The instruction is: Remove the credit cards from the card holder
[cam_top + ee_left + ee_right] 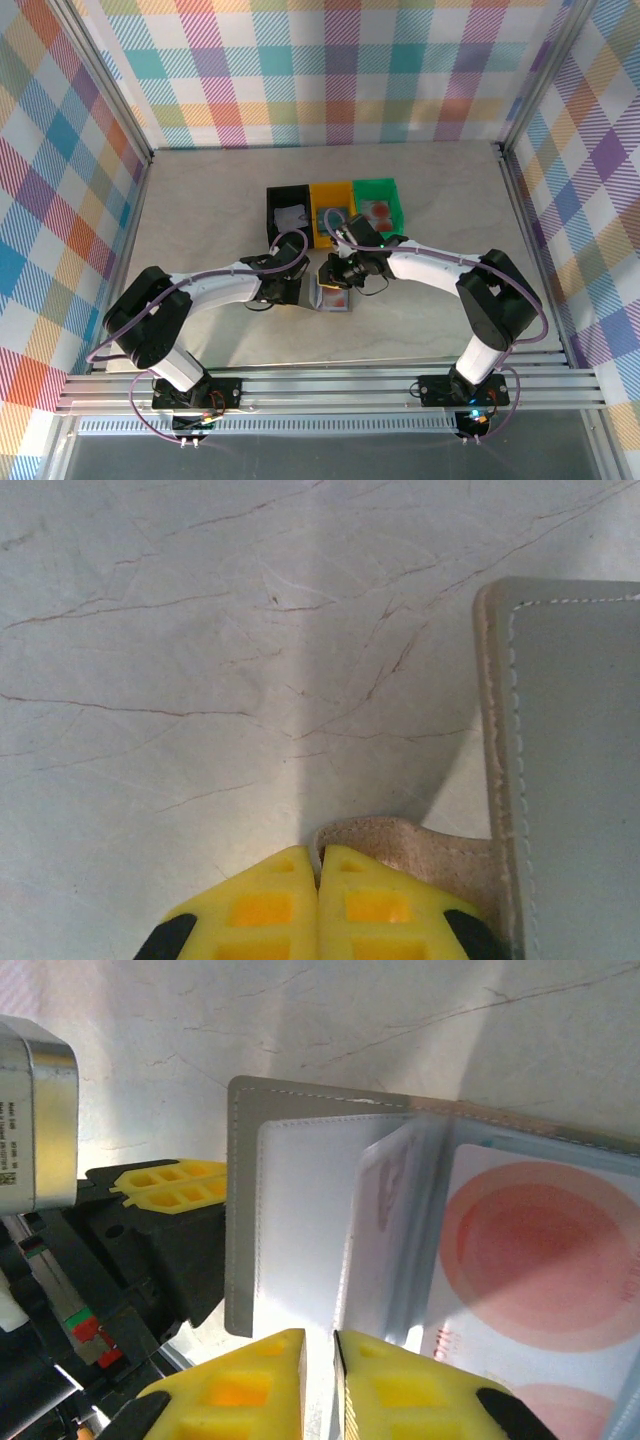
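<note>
The right gripper (318,1345), partly open, reaches for the whitish card (375,1230) at the middle of the card holder (240,1210); the closed left gripper (320,865) pins its flap (410,845).

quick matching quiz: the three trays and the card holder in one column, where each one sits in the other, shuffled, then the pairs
Things:
1. black tray
2. yellow tray
3. green tray
4. card holder

Places, as seen from the top camera:
a. middle of the tray row
b. lying open, on the near side of the tray row
c. right end of the tray row
d. left end of the tray row

Pairs: 1-d, 2-a, 3-c, 4-b
</note>
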Robot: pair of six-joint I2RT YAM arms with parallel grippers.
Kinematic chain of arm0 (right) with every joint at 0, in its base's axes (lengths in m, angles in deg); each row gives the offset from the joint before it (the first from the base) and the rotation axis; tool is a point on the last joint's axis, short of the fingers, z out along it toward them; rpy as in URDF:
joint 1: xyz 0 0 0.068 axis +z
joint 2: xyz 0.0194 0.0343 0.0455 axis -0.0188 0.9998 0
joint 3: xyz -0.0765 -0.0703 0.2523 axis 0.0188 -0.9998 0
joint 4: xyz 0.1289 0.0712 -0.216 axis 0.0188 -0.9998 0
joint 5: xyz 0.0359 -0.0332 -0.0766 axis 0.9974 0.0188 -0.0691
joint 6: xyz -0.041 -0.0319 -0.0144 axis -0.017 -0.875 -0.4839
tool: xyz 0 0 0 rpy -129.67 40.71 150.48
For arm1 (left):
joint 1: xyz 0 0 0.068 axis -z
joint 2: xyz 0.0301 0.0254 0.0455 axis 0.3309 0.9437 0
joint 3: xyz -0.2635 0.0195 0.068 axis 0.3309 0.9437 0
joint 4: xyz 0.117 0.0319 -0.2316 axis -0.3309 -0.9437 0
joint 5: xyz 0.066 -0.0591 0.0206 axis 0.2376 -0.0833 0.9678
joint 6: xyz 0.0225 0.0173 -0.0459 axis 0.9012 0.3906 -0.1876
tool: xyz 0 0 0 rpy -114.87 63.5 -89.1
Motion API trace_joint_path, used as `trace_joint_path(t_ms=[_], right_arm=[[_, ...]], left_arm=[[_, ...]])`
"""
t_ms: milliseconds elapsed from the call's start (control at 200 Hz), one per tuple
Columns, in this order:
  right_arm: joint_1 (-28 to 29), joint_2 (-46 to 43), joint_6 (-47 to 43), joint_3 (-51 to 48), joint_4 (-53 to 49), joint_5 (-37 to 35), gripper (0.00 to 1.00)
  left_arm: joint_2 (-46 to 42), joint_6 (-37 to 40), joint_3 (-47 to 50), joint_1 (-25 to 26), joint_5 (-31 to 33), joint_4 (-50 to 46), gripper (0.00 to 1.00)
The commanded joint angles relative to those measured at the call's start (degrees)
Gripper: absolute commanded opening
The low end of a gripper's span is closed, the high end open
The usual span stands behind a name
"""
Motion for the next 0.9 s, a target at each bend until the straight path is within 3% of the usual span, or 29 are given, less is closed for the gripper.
trace_joint_path(t_ms=[0,470,685,895], right_arm=[[1.1,-0.03,1.07,2.02,0.88,1.48,0.15],[2.42,0.89,1.15,2.48,0.44,0.4,0.09],[2.48,-0.39,-0.16,2.36,-1.21,-0.86,0.18],[1.62,-0.31,-0.71,1.15,-1.26,-0.57,0.2]], left_arm=[[0.38,0.29,2.32,0.23,0.1,-0.07,0.0],[-0.79,0.25,3.28,0.28,0.16,0.34,0.0],[-1.58,0.16,3.77,0.27,0.16,0.29,0.0],[-2.05,-0.01,3.79,0.27,-0.14,0.13,0.0]])
